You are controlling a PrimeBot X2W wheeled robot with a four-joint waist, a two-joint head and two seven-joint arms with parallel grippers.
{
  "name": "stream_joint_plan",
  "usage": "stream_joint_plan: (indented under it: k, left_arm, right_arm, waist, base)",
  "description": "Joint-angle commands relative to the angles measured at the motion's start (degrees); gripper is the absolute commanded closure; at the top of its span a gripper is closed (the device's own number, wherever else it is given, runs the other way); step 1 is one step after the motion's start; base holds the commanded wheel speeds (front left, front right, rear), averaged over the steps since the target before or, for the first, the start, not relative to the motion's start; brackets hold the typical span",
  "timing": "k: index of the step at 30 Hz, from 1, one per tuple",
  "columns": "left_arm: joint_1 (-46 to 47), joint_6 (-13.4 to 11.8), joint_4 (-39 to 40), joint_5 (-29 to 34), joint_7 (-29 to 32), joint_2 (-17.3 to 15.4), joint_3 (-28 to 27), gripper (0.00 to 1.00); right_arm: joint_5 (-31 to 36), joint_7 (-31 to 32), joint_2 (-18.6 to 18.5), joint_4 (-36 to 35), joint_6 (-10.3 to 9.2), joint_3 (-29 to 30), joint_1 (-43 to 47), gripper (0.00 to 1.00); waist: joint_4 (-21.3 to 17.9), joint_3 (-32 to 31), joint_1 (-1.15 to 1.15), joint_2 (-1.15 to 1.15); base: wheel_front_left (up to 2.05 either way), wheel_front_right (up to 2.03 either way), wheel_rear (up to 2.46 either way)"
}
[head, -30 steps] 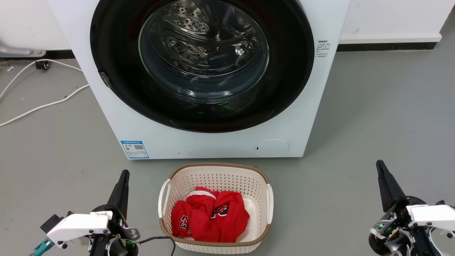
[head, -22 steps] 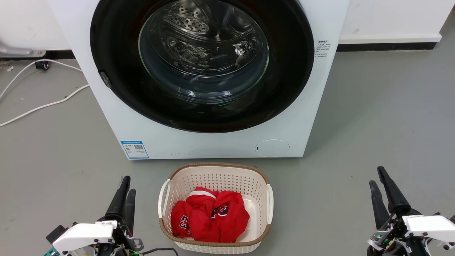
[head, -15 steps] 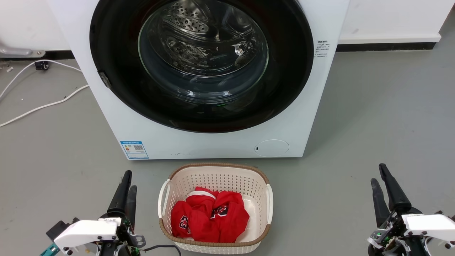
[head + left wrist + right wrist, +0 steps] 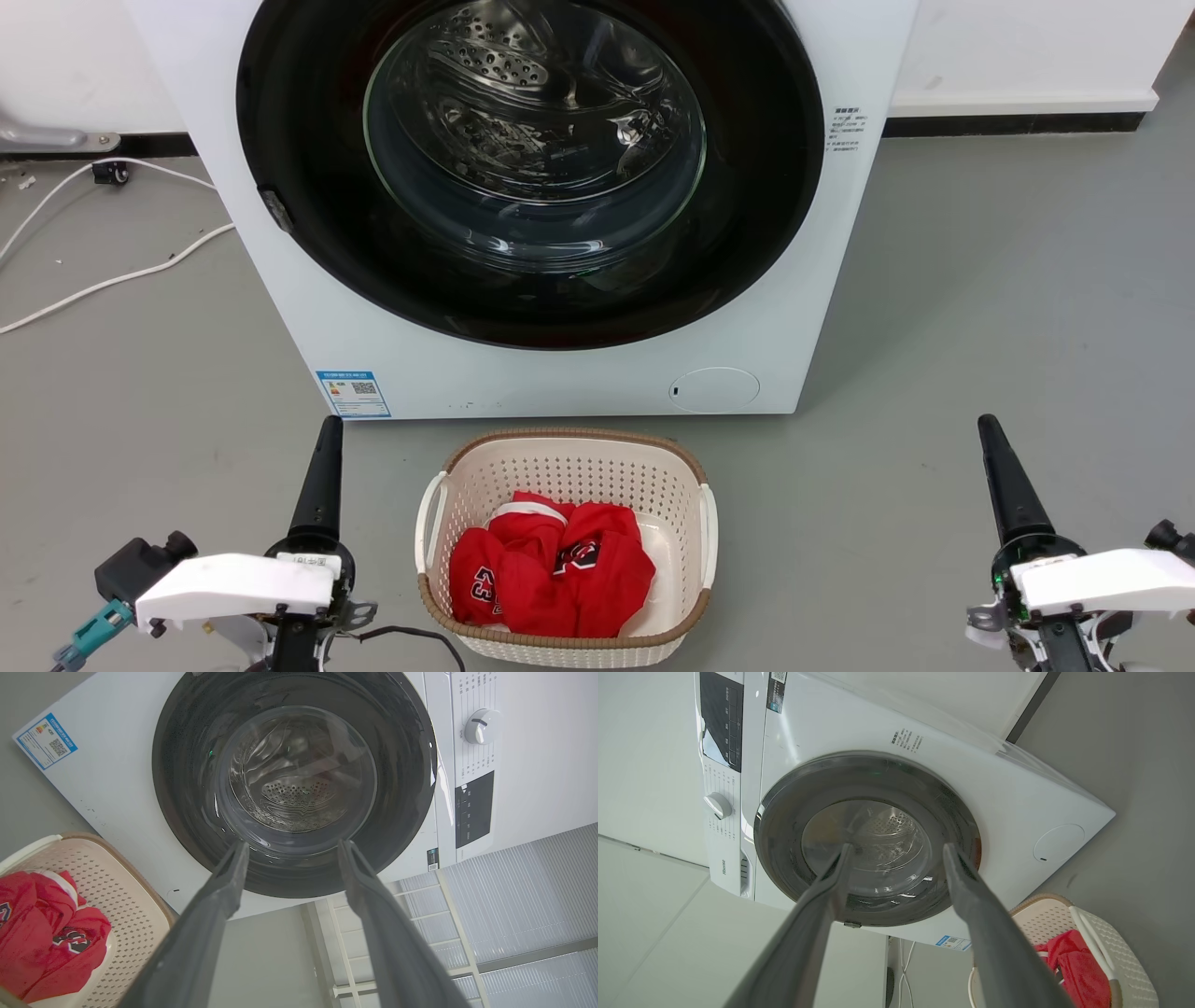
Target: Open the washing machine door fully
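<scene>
1. One washing machine [image 4: 579,383], white, fills the head view's 12 o'clock; it wears one blue label sticker [image 4: 353,392] at its 7 o'clock corner and one small round white flap [image 4: 714,388] at 5 o'clock.
2. One washing machine door [image 4: 532,159], a glossy black disc with a clear glass centre, lies closed against the machine's front; the perforated steel drum shows through it.
3. Two grippers: the left gripper [image 4: 329,429] at 7 o'clock and the right gripper [image 4: 988,429] at 5 o'clock, both well short of the door.
4. Each wrist view shows its own pair of fingers spread wide with nothing between them.
5. One cream plastic basket [image 4: 569,437] at 6 o'clock, just in front of the machine, holds a heap of red jersey cloth [image 4: 560,569]; how many garments, I cannot tell.
6. One control dial [image 4: 483,726] and one dark display panel [image 4: 474,809] sit on the machine's top strip.
7. Two white cables [image 4: 112,275] trail over the floor at 9 o'clock.
8. The floor [image 4: 980,308] is smooth grey; behind runs a white wall with black skirting [image 4: 1008,121].
</scene>
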State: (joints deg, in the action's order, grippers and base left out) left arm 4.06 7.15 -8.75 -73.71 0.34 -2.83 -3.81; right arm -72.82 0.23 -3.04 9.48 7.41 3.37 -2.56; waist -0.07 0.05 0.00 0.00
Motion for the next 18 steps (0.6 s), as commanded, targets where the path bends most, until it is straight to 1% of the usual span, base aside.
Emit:
stream_joint_plan:
  k: [1, 8, 18]
  left_arm:
    - [0.70, 0.26, 1.67, 2.78, -0.61, -0.24, 0.21, 0.00]
    - [0.10, 0.28, 2.63, 11.68, -2.19, -0.45, 1.57, 0.00]
    - [-0.64, 0.32, 2.45, 22.10, -4.22, -0.45, 2.53, 0.00]
  right_arm:
    - [3.85, -0.61, -0.13, -1.64, 0.08, -0.32, -0.42, 0.00]
    - [16.04, -2.18, -0.10, -2.59, 0.08, -0.78, 0.32, 0.00]
    - [27.18, -4.20, -0.06, -1.50, 0.09, -1.67, 0.97, 0.00]
  waist:
    - [0.03, 0.00, 0.00, 0.00]
    - [0.12, -0.04, 0.00, 0.00]
    - [0.17, -0.23, 0.00, 0.00]
  base:
    - [0.00, 0.00, 0.00]
    - [0.00, 0.00, 0.00]
    - [0.00, 0.00, 0.00]
